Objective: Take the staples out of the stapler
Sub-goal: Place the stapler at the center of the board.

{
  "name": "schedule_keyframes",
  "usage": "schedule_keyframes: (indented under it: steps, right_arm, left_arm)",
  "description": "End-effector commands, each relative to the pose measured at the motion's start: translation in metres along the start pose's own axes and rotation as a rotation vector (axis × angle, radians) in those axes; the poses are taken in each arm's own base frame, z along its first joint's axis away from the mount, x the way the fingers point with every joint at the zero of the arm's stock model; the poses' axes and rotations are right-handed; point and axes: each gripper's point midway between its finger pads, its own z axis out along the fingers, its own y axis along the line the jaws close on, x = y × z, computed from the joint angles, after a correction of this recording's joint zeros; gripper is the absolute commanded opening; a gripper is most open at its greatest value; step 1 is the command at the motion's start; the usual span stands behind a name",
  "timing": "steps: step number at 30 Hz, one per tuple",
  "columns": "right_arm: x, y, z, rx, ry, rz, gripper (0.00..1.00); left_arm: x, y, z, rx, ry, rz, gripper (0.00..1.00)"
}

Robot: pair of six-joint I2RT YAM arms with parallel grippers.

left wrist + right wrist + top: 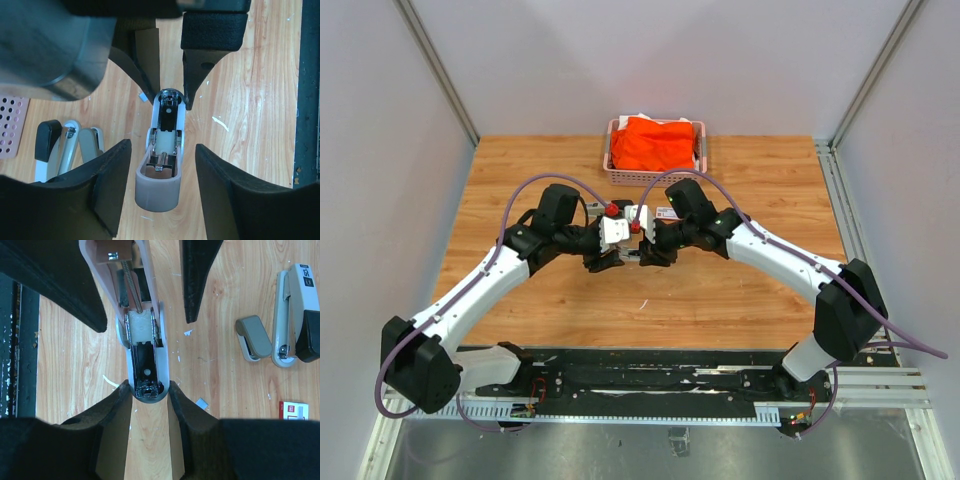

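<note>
Step in hand: the stapler (157, 192) is laid open and is being taken at both ends, which looks like the stage just ahead of emptying it.
Right gripper (148, 386): clamped on the stapler's rounded nose, a finger pressed to each side.
Left gripper (161, 150): jaws apart, straddling the beige rear end with a gap on each side, gripping nothing.
Stapler: at the table's centre between the two wrists, its channel bared and the spring stretched back to the lid.
Staples: no clear strip shows in the channel. A silvery glint (146, 390) at the nose end may be some of them, but that cannot be told.
Next move: probably close the left fingers squarely on the rear, then tip or draw the load out.
Near edge: a black rail (650, 385) at 6 o'clock.
Surface: a wooden table (520, 290), flecked with pale scraps.
Bystanders: two spare staplers (297, 305) at 11 o'clock of the held one, and a white box (293, 410) at 1 o'clock.
Far edge: a pink basket (612, 170) at 12 o'clock, holding an orange cloth (655, 145).
Room: plain grey walls.
</note>
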Motion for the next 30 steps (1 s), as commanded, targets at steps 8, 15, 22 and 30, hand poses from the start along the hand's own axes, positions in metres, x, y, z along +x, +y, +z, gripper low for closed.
schedule_keyframes:
  steps: [8,15,22,30]
  right_arm:
    - [-0.004,0.003,0.001,-0.007,-0.016,-0.008,0.17]
    - [-0.007,0.002,-0.001,0.003,-0.023,-0.012,0.28]
    - [-0.011,-0.004,-0.011,0.044,-0.031,-0.019,0.5]
    - [-0.009,-0.022,-0.031,0.113,-0.055,0.014,0.57]
  left_arm:
    - [0.001,-0.003,0.006,0.009,-0.001,-0.011,0.38]
    - [0.001,-0.002,0.004,-0.006,-0.004,-0.017,0.26]
    - [0.009,0.011,0.002,-0.105,0.014,-0.016,0.22]
    - [0.017,0.043,-0.017,-0.237,-0.002,-0.077,0.22]
